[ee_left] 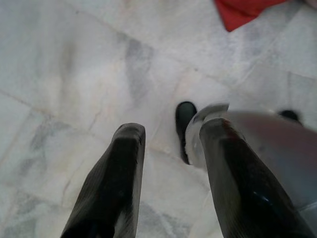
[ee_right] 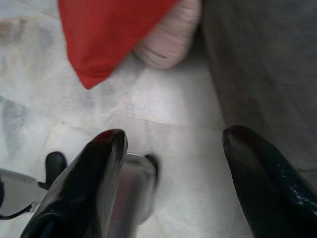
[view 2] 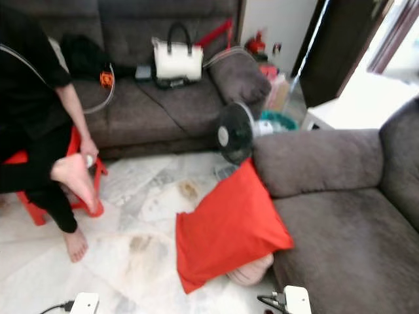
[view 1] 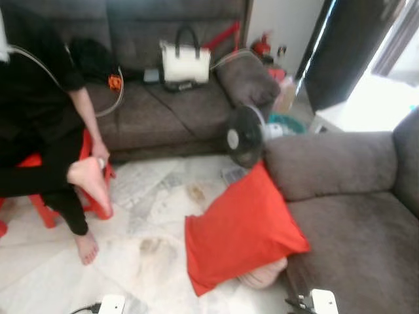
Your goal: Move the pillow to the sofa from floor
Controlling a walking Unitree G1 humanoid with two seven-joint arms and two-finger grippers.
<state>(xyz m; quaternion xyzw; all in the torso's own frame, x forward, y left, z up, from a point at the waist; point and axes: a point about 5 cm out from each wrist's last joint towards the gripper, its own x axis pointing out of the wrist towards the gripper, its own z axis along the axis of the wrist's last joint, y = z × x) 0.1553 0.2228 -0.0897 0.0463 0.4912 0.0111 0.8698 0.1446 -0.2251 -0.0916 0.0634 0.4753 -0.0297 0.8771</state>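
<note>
A red pillow (view 1: 242, 232) stands tilted on the marble floor, leaning against the front of the grey sofa (view 1: 353, 242) on the right. A pale pink striped cushion (view 1: 265, 275) lies under its lower edge. My right gripper (ee_right: 174, 135) hangs open high above the floor, short of the red pillow's corner (ee_right: 109, 29) and beside the sofa front (ee_right: 262, 74). My left gripper (ee_left: 172, 130) is open over bare floor, with a corner of the pillow (ee_left: 242, 10) farther ahead. Neither gripper holds anything.
A person (view 1: 46, 131) sits on a red stool (view 1: 98, 196) at the left, one foot raised. A second grey sofa (view 1: 163, 111) at the back carries a white handbag (view 1: 186, 62). A black fan (view 1: 243, 136) stands behind the pillow.
</note>
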